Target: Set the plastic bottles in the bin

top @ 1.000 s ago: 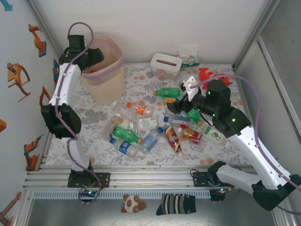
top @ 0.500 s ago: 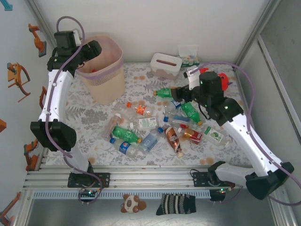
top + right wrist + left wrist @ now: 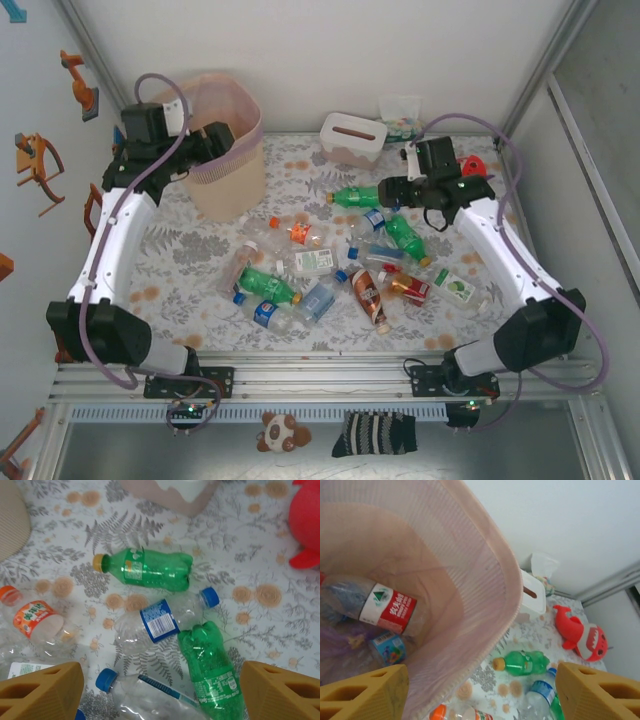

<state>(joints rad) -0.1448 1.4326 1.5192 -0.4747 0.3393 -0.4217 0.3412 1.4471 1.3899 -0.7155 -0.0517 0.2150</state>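
Left gripper [image 3: 215, 140]: poised over the mouth of the bin [image 3: 245, 120] at the far-left corner of the table [image 3: 180, 250]; its jaws are spread wide and it grasps nothing.
Right gripper [image 3: 385, 190]: reaching across the far right of the table, above the scattered bottles; the wrist view shows its yellow fingers [image 3: 42, 690] well apart, released, with nothing between them.
Bin: upright, its pink liner folded over the rim.
Inside the bin: a red-label bottle [image 3: 387, 611] lies on its side at the bottom; a blue-label bottle [image 3: 387, 647] sits just beside it.
Plastic bottles [image 3: 320, 265]: most lie loose in a heap on the flowered cloth at mid-table, right of the bin.
Beneath the right gripper: a green bottle with a yellow cap [image 3: 150, 570] lies on its side; a clear bottle with a blue label [image 3: 165, 620] lies near it, touching a second green bottle [image 3: 210, 672]; an orange-label bottle [image 3: 37, 620] lies apart at the left.
Also present: a white tissue box [image 3: 352, 138] at the back; a red shark plush [image 3: 470, 165] near the far-right corner.
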